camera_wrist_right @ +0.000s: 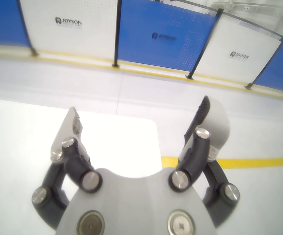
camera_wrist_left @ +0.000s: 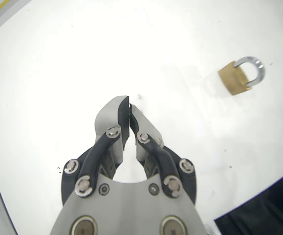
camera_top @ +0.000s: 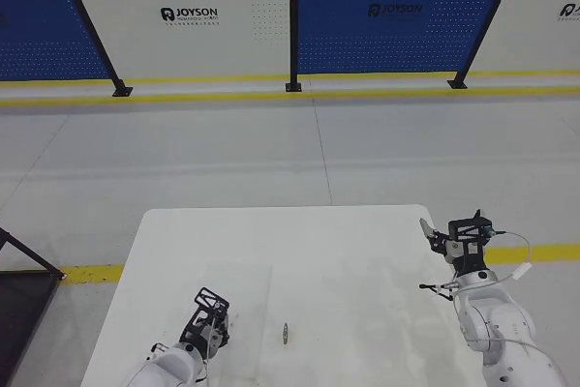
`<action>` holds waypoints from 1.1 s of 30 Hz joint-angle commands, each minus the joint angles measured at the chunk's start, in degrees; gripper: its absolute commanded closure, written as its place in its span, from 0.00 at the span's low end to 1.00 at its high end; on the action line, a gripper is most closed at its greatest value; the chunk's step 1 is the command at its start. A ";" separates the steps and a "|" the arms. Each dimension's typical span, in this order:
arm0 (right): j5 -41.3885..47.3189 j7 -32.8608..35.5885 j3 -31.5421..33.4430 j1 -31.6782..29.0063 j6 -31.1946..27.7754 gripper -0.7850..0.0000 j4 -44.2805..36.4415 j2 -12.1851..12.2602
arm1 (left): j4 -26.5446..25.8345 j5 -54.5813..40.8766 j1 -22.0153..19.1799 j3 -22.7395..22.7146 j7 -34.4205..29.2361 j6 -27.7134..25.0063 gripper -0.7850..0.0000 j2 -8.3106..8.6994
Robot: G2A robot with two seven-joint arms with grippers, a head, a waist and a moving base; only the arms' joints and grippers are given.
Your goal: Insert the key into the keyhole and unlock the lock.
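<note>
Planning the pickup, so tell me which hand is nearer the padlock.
Left. The left hand is close beside the padlock; the right hand hangs by the right edge of the table, far from it.

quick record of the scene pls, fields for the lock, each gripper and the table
padlock: brass body, silver shackle, standing upright on the table, touched by neither gripper
left gripper: shut, low over the table, near the padlock but apart from it
right gripper: open, nothing between its fingers, at the table's right edge, far from the padlock
table: white, rounded corners
</note>
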 commanded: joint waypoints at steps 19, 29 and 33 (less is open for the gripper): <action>0.00 0.00 0.00 0.00 0.00 0.00 0.00 0.00 | 10.64 -37.98 2.27 -19.72 21.72 -48.35 1.00 3.33; -10.50 6.83 -8.42 -5.63 -3.97 0.00 -5.03 -0.18 | 11.14 -39.66 2.60 -19.80 23.13 -48.35 1.00 4.38; -19.15 8.06 -15.19 -10.54 -5.35 0.00 -7.09 -0.30 | 11.14 -39.66 2.60 -19.80 23.13 -48.35 1.00 4.38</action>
